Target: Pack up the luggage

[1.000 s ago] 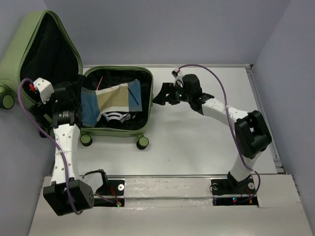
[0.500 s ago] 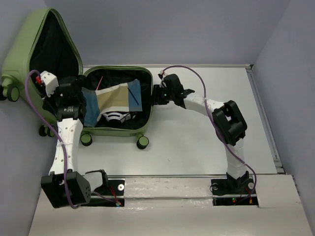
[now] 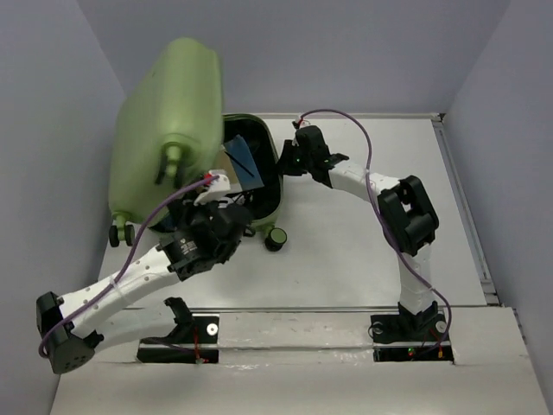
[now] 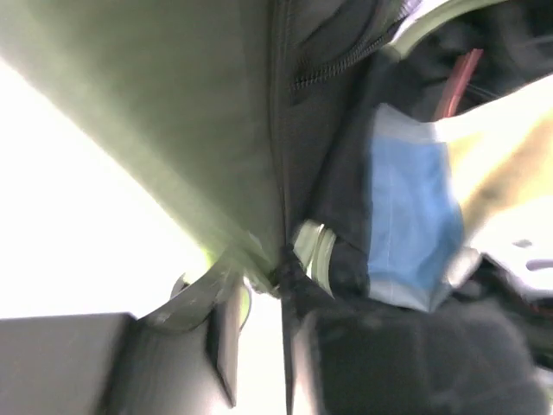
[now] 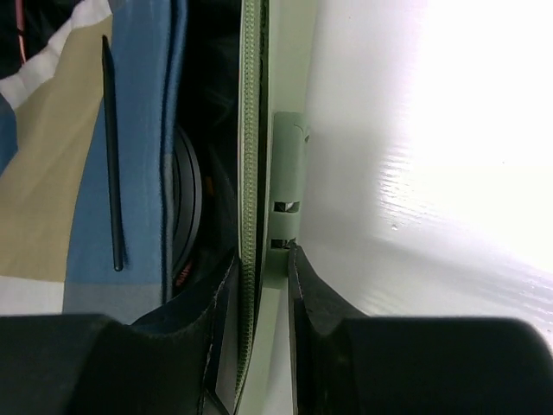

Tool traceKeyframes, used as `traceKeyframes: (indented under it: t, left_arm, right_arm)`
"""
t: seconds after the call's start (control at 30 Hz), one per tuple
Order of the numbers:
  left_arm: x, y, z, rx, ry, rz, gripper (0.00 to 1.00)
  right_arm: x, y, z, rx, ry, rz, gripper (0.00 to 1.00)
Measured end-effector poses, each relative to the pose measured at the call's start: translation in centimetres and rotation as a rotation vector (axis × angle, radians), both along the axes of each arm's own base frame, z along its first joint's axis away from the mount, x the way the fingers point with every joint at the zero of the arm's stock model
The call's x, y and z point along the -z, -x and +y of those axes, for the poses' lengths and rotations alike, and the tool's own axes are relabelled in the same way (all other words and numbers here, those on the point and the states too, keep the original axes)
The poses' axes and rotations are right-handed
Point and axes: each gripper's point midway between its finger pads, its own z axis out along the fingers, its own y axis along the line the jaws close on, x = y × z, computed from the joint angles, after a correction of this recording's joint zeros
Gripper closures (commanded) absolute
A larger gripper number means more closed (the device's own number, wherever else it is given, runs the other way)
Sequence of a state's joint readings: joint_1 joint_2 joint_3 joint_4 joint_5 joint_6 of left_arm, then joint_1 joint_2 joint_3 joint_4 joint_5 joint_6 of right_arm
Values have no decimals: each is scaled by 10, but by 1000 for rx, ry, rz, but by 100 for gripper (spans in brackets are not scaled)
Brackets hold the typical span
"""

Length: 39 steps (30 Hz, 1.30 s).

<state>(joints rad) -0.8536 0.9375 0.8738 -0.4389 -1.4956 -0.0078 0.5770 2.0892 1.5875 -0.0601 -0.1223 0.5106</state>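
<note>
The luggage (image 3: 168, 121) is a pale green hard-shell suitcase at the back left of the table. Its lid stands swung up over the black-lined base (image 3: 259, 177). My left gripper (image 3: 223, 199) is shut on the lid's zippered rim (image 4: 281, 130), low at the front edge; this view is blurred. My right gripper (image 3: 283, 162) is shut on the base's right wall (image 5: 252, 130), one finger inside and one outside. A blue and beige cloth (image 5: 60, 164) lies inside, with a thin dark stick (image 5: 111, 156) on it. The same cloth (image 4: 410, 225) shows in the left wrist view.
A green-and-black caster wheel (image 3: 276, 239) sticks out at the suitcase's near right corner, others (image 3: 121, 232) at the near left. White tabletop (image 3: 363, 251) spreads to the right, bounded by a rail (image 3: 462, 199). Grey walls close in behind and on both sides.
The lid has swung from lying open at the left to up over the base, carried by my left gripper, which closed on it. My right gripper moved down and closed on the base's right wall.
</note>
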Motion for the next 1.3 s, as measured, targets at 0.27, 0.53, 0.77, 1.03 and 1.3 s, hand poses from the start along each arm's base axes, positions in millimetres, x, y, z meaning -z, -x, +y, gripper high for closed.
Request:
traceKeyframes:
  t: [0.27, 0.53, 0.77, 1.03, 1.3]
  left_arm:
    - [6, 17, -190, 640, 129, 82, 2]
    - [-138, 74, -321, 1097, 642, -52, 1]
    - [-222, -25, -272, 974, 831, -245, 4]
    - [-180, -204, -154, 647, 815, -229, 5]
    - [-93, -355, -47, 495, 904, -97, 6]
  right_arm:
    - [5, 17, -51, -15, 22, 13, 93]
    - [7, 31, -126, -31, 22, 73, 32]
    - [-25, 28, -180, 70, 77, 83, 14]
    - [-219, 69, -160, 38, -31, -344, 93]
    - [-114, 288, -25, -542, -21, -198, 93]
